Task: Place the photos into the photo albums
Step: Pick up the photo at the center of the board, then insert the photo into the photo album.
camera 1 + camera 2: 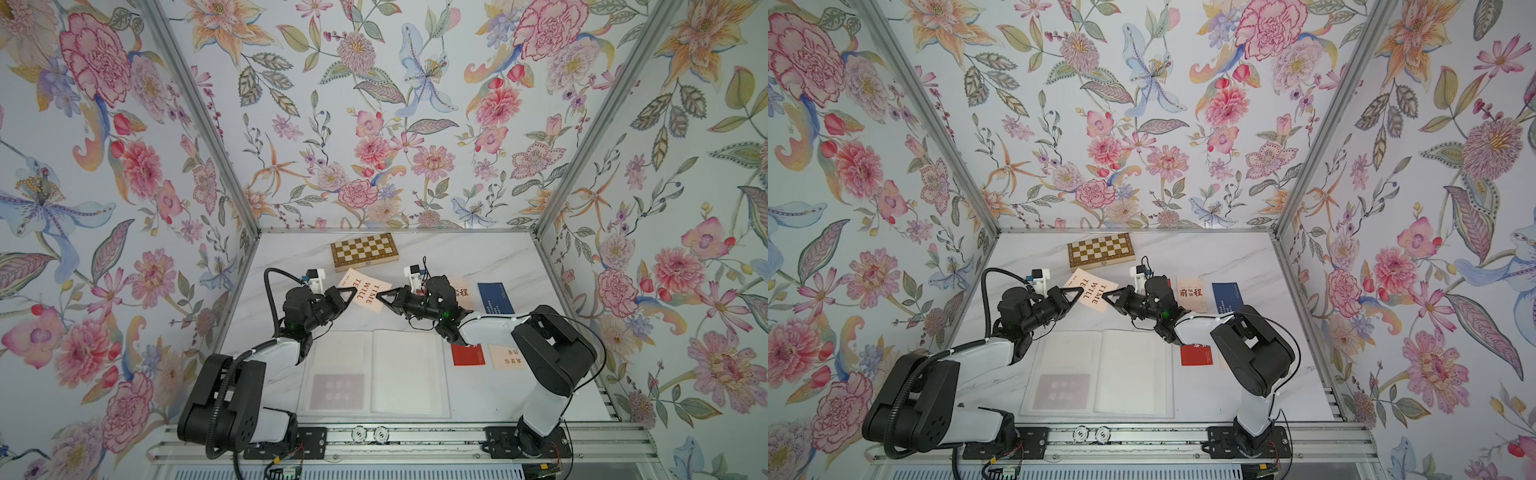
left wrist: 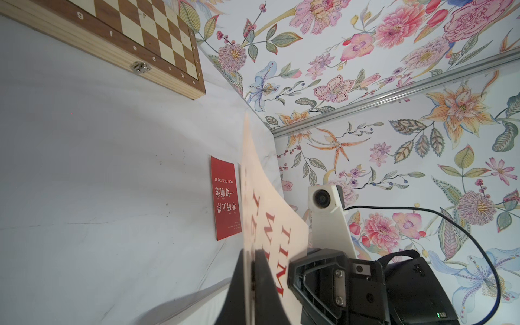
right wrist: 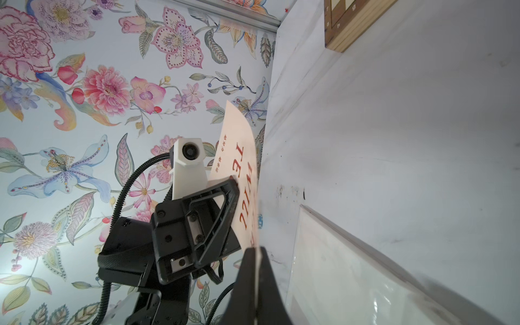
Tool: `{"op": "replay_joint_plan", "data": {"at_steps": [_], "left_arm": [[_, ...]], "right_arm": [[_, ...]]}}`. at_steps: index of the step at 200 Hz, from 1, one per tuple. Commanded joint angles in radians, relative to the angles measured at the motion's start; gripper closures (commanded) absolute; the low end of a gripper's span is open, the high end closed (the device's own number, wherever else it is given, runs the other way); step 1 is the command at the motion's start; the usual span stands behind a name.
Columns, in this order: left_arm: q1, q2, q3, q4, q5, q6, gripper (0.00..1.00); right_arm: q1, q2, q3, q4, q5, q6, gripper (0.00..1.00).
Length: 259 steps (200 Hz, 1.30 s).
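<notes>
Pinching the card (image 1: 371, 291) from opposite ends with left tool (image 1: 353, 290) and right tool (image 1: 378, 298), both clamped on it, bowed and raised off the desk (image 1: 457, 257) near the chessboard (image 1: 364, 250). Long axis slanting from tool to tool; album (image 1: 407, 370) open flat nearer the base, so likely a pull back and down toward its pages, both arms about equally near.

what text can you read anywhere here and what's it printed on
"TIME WILL TE", rest covered: held cream card
"YOU CAN DO IT", with Chinese characters: far red card
"g f e d c b a": chessboard box
"前程": flat cream card
Too small: navy card, near red card
</notes>
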Motion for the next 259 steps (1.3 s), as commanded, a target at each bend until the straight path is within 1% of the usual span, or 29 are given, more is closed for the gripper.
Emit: {"op": "replay_joint_plan", "data": {"at_steps": [1,10,14,18,34,41,49,62,75,101,124,154,187,217,259], "left_arm": [[0.009,-0.051,0.001,-0.112,-0.025,0.086,1.00],[0.009,-0.061,0.008,-0.146,-0.030,0.104,1.00],[0.009,-0.065,0.010,-0.161,-0.031,0.113,0.96],[0.010,-0.068,0.014,-0.177,-0.033,0.124,0.92],[0.010,-0.088,0.028,-0.268,-0.048,0.174,0.62],[0.012,-0.101,0.038,-0.331,-0.064,0.209,0.52],[0.013,-0.120,0.053,-0.421,-0.087,0.256,0.45],[0.012,-0.152,0.076,-0.566,-0.145,0.335,0.39],[0.012,-0.183,0.097,-0.695,-0.213,0.400,0.37],[0.013,-0.214,0.112,-0.850,-0.304,0.485,0.37],[0.012,-0.221,0.113,-0.915,-0.323,0.525,0.38],[-0.003,-0.236,0.102,-0.957,-0.323,0.557,0.39],[-0.039,-0.253,0.085,-0.991,-0.341,0.573,0.40],[-0.075,-0.245,0.064,-0.997,-0.364,0.573,0.40],[-0.082,-0.219,0.029,-0.981,-0.380,0.573,0.40]], "right_arm": [[0.006,-0.006,0.019,0.017,0.013,-0.018,1.00],[0.005,-0.016,0.011,0.011,0.016,-0.021,1.00],[0.004,-0.020,0.008,0.009,0.017,-0.023,1.00],[0.004,-0.024,0.005,0.007,0.018,-0.025,1.00],[0.003,-0.050,-0.008,-0.022,0.022,-0.043,1.00],[0.003,-0.068,-0.012,-0.057,0.029,-0.057,1.00],[0.003,-0.090,-0.014,-0.110,0.043,-0.080,1.00],[0.004,-0.133,-0.012,-0.224,0.071,-0.124,1.00],[0.004,-0.168,-0.009,-0.323,0.089,-0.156,1.00],[0.022,-0.232,0.011,-0.522,0.132,-0.227,1.00],[0.055,-0.271,0.061,-0.748,0.203,-0.296,1.00],[0.098,-0.305,0.094,-0.926,0.263,-0.352,1.00],[0.139,-0.345,0.099,-1.027,0.315,-0.380,1.00],[0.166,-0.363,0.085,-1.058,0.323,-0.379,1.00],[0.198,-0.361,0.078,-1.074,0.327,-0.370,1.00]]}}
